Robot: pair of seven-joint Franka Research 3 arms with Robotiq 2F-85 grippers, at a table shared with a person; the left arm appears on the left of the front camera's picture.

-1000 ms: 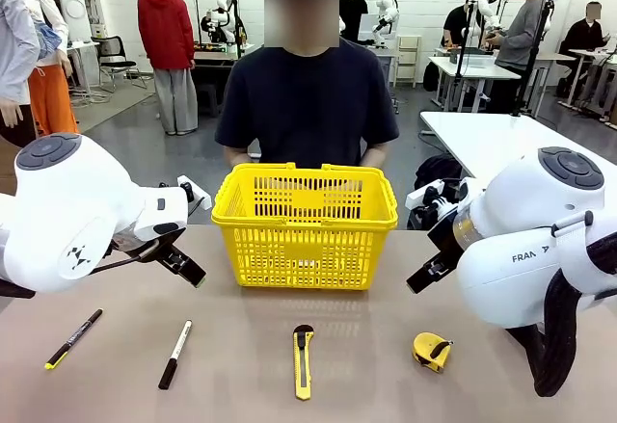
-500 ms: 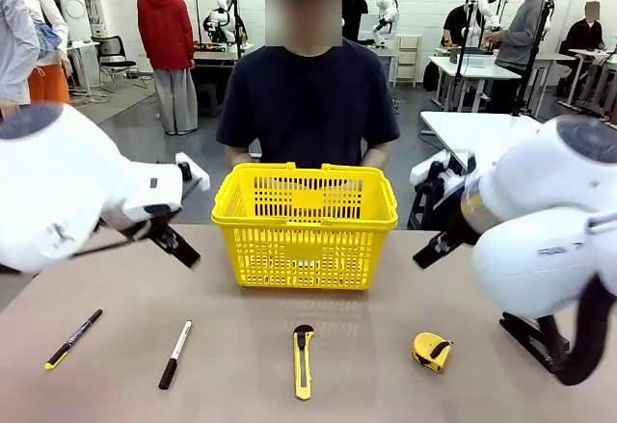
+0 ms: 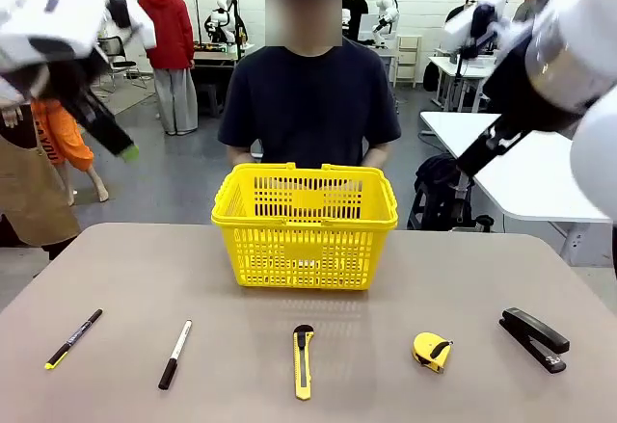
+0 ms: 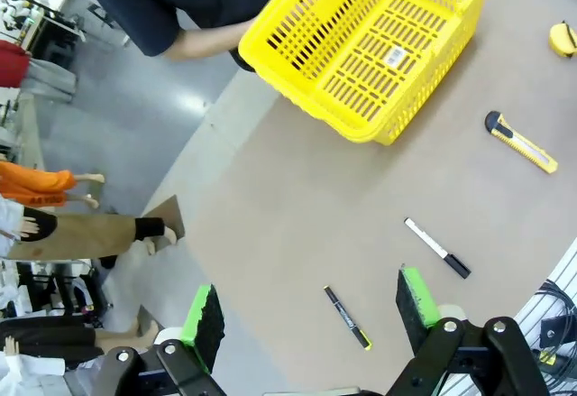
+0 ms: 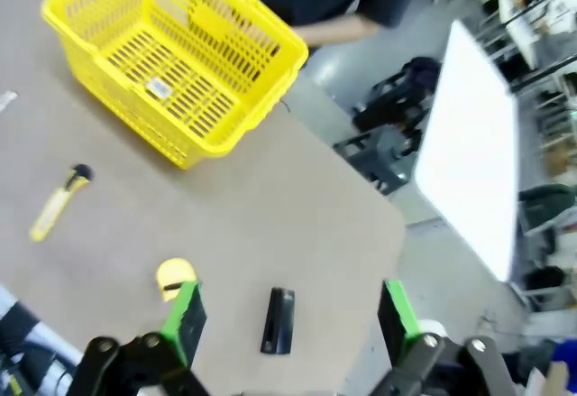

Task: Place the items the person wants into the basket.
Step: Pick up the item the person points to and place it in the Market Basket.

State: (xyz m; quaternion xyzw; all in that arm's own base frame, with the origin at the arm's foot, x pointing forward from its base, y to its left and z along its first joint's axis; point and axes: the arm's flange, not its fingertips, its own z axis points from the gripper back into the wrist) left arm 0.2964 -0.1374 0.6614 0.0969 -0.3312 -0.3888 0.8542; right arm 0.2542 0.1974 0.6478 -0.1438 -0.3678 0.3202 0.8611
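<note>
The basket [image 3: 304, 254] stands upright on the surface [image 3: 482, 269], at the middle of its far side, with both handles folded down on the rim. The person [image 3: 308, 105] stands just behind it. The forearms go down behind the far wall of the basket, so in the front view the hands are hidden.

The five items lie flat in a row along the near side of the surface, well apart from each other and from the basket. The pen [image 3: 72, 338] is the one most to the left; it lies slanted, with the yellow tip toward the near edge. The marker [image 3: 174, 354] is next on its right, also a little slanted, with the black cap toward the near edge. The knife [image 3: 303, 360] lies in front of the middle of the basket, almost straight, with its black end toward the basket. Further right in the same row lie a tape measure [image 3: 431, 351] and then a stapler [image 3: 534, 338], which is near the right edge.

Both arms are high above the surface. The left claw [image 4: 308, 301] is at the upper left in the front view. Its two green pads stand wide apart and it holds nothing; its own view looks down on the pen and the marker. The right claw [image 5: 288, 310] is at the upper right, its fingers also wide apart and holding nothing; below it are the stapler and the tape measure.
</note>
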